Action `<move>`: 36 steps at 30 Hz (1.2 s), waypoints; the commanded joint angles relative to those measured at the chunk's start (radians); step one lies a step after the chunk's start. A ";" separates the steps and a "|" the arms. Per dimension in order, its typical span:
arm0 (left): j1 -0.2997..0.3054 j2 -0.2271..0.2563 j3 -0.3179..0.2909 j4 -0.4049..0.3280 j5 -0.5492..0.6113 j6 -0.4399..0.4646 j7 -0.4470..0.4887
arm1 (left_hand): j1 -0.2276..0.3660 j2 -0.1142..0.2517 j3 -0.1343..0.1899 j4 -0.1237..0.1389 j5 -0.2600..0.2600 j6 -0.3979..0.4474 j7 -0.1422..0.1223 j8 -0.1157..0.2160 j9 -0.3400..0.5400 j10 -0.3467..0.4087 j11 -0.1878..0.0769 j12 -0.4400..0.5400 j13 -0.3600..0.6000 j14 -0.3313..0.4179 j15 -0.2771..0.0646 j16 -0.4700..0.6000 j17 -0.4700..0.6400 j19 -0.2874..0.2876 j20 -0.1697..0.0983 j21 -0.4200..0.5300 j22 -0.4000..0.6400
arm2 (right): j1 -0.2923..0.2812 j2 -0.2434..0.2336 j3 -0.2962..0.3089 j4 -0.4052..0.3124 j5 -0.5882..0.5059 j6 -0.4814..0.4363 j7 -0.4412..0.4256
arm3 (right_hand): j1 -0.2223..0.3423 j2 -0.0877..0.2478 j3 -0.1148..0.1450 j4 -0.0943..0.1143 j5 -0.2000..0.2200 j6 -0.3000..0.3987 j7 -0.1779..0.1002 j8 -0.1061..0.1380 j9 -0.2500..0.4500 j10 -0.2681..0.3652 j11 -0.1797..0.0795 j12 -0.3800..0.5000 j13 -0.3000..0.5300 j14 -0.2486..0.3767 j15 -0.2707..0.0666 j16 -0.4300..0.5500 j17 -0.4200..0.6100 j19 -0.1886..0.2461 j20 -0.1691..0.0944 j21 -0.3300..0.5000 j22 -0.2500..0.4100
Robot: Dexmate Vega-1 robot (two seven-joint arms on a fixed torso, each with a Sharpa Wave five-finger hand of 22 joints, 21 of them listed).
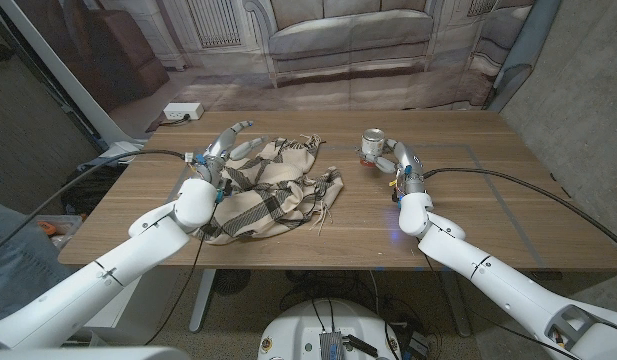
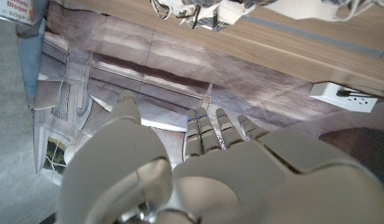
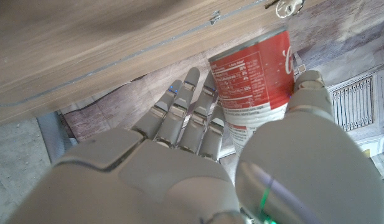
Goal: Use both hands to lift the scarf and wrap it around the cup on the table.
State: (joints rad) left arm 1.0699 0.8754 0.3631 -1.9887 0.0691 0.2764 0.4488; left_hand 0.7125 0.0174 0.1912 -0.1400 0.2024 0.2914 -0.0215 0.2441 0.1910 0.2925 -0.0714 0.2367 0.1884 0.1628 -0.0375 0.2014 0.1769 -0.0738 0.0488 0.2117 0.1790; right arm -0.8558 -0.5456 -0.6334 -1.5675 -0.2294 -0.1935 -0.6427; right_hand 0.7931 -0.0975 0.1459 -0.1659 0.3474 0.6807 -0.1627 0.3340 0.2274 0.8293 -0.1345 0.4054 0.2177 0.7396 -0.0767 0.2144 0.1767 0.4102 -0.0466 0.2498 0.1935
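The beige scarf (image 1: 273, 190) with dark checks lies crumpled on the wooden table (image 1: 488, 215), left of centre; its edge also shows in the left wrist view as scarf (image 2: 198, 12). My left hand (image 1: 223, 150) hovers over the scarf's far left edge, fingers apart, holding nothing. The cup is a red can (image 1: 373, 145) with a silver top, upright right of centre. My right hand (image 1: 396, 162) is at it. In the right wrist view the can (image 3: 254, 74) stands between my thumb and nearly straight fingers (image 3: 179, 112); whether they press on it I cannot tell.
A white power strip (image 1: 183, 112) lies at the table's far left corner, also seen as power strip (image 2: 341, 96). A printed backdrop (image 1: 348, 40) of a sofa hangs behind the table. Grey tape lines (image 1: 488, 150) mark the right half.
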 commanded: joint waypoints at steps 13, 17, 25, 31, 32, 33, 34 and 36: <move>-0.142 0.262 0.100 -0.126 0.286 0.287 -0.362 | 0.062 -0.013 0.009 -0.017 0.010 0.015 -0.016 0.002 0.005 0.028 -0.028 0.002 0.007 0.018 -0.042 -0.005 0.000 0.004 -0.027 -0.003 0.006 | 0.004 0.022 0.005 -0.013 0.004 -0.015 0.004 | 0.177 0.180 0.035 0.023 -0.015 0.019 0.010 -0.002 0.000 0.068 -0.072 -0.009 -0.006 0.011 -0.115 -0.008 0.001 0.017 -0.085 0.000 0.002; -0.202 0.288 0.148 -0.128 0.353 0.287 -0.469 | 0.068 -0.019 0.007 -0.016 0.011 0.001 -0.022 -0.006 0.005 0.021 -0.035 -0.003 0.007 0.013 -0.044 -0.009 0.000 -0.002 -0.029 -0.006 0.006 | 0.009 0.025 0.001 -0.010 0.004 -0.017 0.008 | 0.176 0.182 0.036 0.024 -0.017 0.019 0.010 -0.003 0.000 0.068 -0.073 -0.010 -0.007 0.011 -0.114 -0.009 0.001 0.017 -0.085 0.000 0.002; -0.317 0.290 0.242 -0.106 0.502 0.240 -0.702 | 0.077 -0.039 -0.005 -0.011 0.016 -0.014 -0.042 -0.018 0.006 0.000 -0.037 -0.018 0.009 -0.021 -0.058 -0.019 0.001 -0.047 -0.036 -0.017 0.006 | 0.014 0.038 0.000 -0.003 0.015 -0.018 0.010 | 0.178 0.184 0.037 0.025 -0.022 0.017 0.011 -0.007 -0.001 0.068 -0.073 -0.013 -0.010 0.011 -0.111 -0.011 0.001 0.018 -0.085 0.000 0.002; -0.382 0.269 0.272 -0.080 0.563 0.178 -0.854 | 0.103 -0.042 -0.020 0.007 0.025 -0.032 -0.033 -0.033 0.009 0.022 -0.037 -0.017 0.011 0.128 -0.054 0.016 0.007 0.262 -0.057 0.091 0.011 | 0.023 0.044 -0.008 -0.002 0.013 -0.029 0.015 | 0.179 0.185 0.038 0.025 -0.026 0.018 0.011 -0.008 -0.002 0.068 -0.073 -0.016 -0.012 0.011 -0.110 -0.012 0.001 0.019 -0.085 -0.001 0.002; -0.389 0.266 0.278 -0.079 0.585 0.175 -0.874 | 0.103 -0.043 -0.020 0.007 0.025 -0.032 -0.032 -0.033 0.009 0.024 -0.039 -0.017 0.011 0.128 -0.053 0.016 0.007 0.261 -0.056 0.090 0.011 | 0.025 0.044 -0.009 -0.002 0.013 -0.031 0.017 | 0.179 0.185 0.038 0.025 -0.027 0.017 0.010 -0.009 -0.002 0.067 -0.073 -0.016 -0.012 0.011 -0.111 -0.012 0.001 0.018 -0.085 -0.001 0.002; -0.394 0.264 0.281 -0.078 0.603 0.169 -0.888 | 0.104 -0.043 -0.020 0.007 0.025 -0.032 -0.033 -0.033 0.009 0.024 -0.041 -0.017 0.011 0.128 -0.055 0.015 0.007 0.260 -0.055 0.090 0.011 | 0.026 0.046 -0.009 -0.003 0.014 -0.033 0.016 | 0.179 0.186 0.038 0.025 -0.027 0.017 0.011 -0.009 -0.002 0.067 -0.073 -0.017 -0.013 0.011 -0.110 -0.013 0.001 0.019 -0.084 -0.001 0.002; -0.395 0.262 0.281 -0.077 0.615 0.161 -0.895 | 0.104 -0.043 -0.020 0.007 0.025 -0.033 -0.033 -0.033 0.009 0.024 -0.041 -0.017 0.011 0.128 -0.054 0.015 0.007 0.260 -0.054 0.090 0.011 | 0.027 0.046 -0.010 -0.002 0.013 -0.031 0.016 | 0.179 0.186 0.039 0.026 -0.028 0.017 0.011 -0.010 -0.002 0.066 -0.073 -0.017 -0.013 0.011 -0.110 -0.013 0.001 0.019 -0.084 -0.001 0.002; -0.396 0.261 0.277 -0.075 0.634 0.145 -0.909 | 0.107 -0.044 -0.022 0.007 0.025 -0.033 -0.035 -0.033 0.009 0.022 -0.040 -0.019 0.011 0.115 -0.060 0.007 0.007 0.245 -0.055 0.082 0.011 | 0.029 0.049 -0.011 -0.002 0.013 -0.038 0.015 | 0.180 0.186 0.039 0.025 -0.030 0.017 0.011 -0.010 -0.002 0.066 -0.073 -0.019 -0.014 0.011 -0.108 -0.014 0.001 0.020 -0.083 -0.001 0.002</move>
State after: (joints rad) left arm 0.7611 1.1453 0.5890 -2.0875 0.5547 0.4933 -0.2552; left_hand 0.8086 -0.0281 0.1754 -0.1324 0.2242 0.2623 -0.0535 0.2141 0.1981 0.3102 -0.1106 0.2163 0.1980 0.2813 -0.0410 0.2129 0.1796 0.1771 -0.0085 0.2976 0.1888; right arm -0.8394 -0.5087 -0.6358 -1.5740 -0.2185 -0.2169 -0.6319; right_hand 0.7949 -0.0992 0.1495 -0.1666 0.3247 0.6877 -0.1554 0.3262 0.2228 0.8348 -0.1396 0.3893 0.2027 0.7397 -0.0768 0.2030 0.1770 0.4229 -0.0446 0.2498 0.1932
